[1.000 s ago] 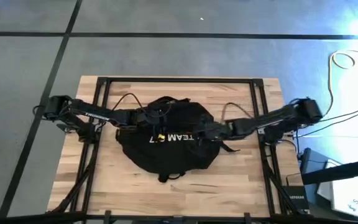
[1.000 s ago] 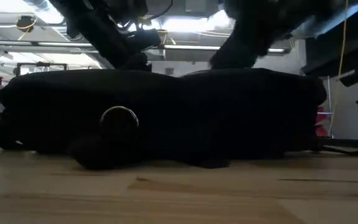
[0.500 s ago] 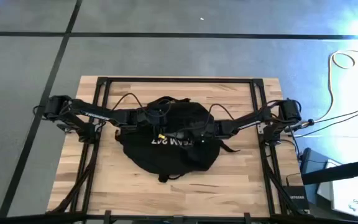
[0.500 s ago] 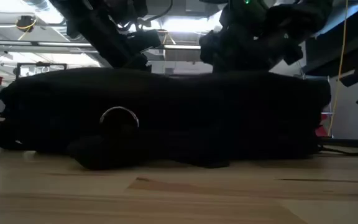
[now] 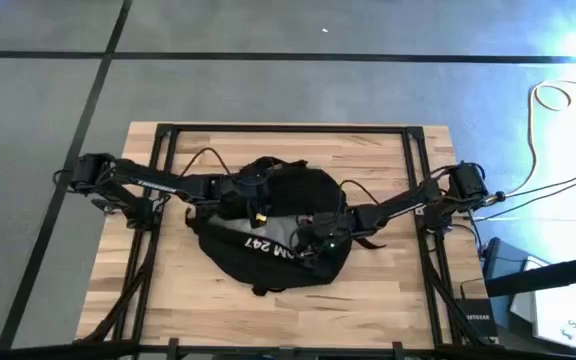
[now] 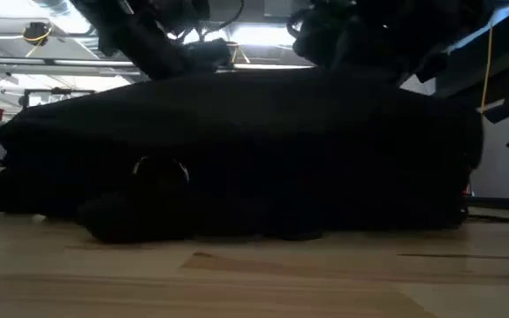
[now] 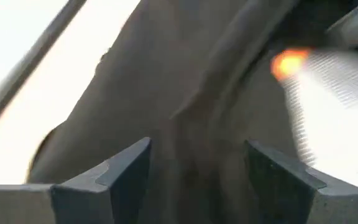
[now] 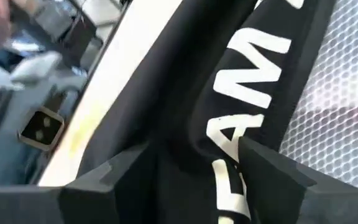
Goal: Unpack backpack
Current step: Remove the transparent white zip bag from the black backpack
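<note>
Right gripper (image 5: 313, 238) has hauled a fold of the backpack (image 5: 268, 262) forward, fingers pinching lettered fabric (wrist view only); left gripper (image 5: 253, 205) grips its top, fingers spread around cloth.

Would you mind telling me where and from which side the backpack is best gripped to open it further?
Probably grip the backpack at the raised fabric fold carrying the white lettering, coming from above. That ridge stands proud of the body, so fingers can straddle it, as the right gripper does. The left gripper sits at the far edge.
</note>
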`<state>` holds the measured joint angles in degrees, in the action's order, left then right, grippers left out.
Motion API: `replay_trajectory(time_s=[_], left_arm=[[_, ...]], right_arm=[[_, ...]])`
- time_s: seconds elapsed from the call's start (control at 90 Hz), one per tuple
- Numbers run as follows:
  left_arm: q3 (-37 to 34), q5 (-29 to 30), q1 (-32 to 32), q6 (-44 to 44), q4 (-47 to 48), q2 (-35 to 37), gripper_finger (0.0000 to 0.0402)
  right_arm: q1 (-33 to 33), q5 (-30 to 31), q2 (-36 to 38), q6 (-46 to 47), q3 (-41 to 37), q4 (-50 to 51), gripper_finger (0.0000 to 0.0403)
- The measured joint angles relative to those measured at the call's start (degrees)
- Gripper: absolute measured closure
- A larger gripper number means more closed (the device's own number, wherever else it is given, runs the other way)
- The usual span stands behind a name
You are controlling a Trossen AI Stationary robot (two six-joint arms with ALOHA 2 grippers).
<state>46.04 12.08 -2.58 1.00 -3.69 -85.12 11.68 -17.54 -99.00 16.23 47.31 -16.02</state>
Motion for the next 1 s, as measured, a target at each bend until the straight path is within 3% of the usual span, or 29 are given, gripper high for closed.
replay_trajectory(time_s=[0.178,0.3,0.411,0.544,0.778,1.0], left_arm=[[0.02,-5.54,2.79,-0.36,-5.8,0.0,0.0163],[0.04,-11.63,5.47,-6.38,-5.14,0.02,0.0163],[0.04,-10.38,8.72,-11.92,1.48,0.02,0.0163],[0.04,-7.92,10.2,-10.54,5.77,0.02,0.0163],[0.04,-6.44,9.62,-9.78,5.98,0.04,0.0163],[0.06,-9.88,7.79,-7.39,4.1,-2.08,0.0163]], right_arm=[[-0.06,-0.02,0.02,-0.18,0.0,2.83,0.0187],[-0.06,0.03,0.02,-0.26,0.0,2.83,0.0187],[-0.06,0.21,0.02,-0.8,0.0,2.86,0.0187],[-0.06,0.48,0.02,-1.36,0.0,2.86,0.0187],[-0.06,0.57,0.02,-1.4,0.0,2.72,0.0187],[-0.06,0.57,0.02,-1.36,0.0,2.76,0.0187]])
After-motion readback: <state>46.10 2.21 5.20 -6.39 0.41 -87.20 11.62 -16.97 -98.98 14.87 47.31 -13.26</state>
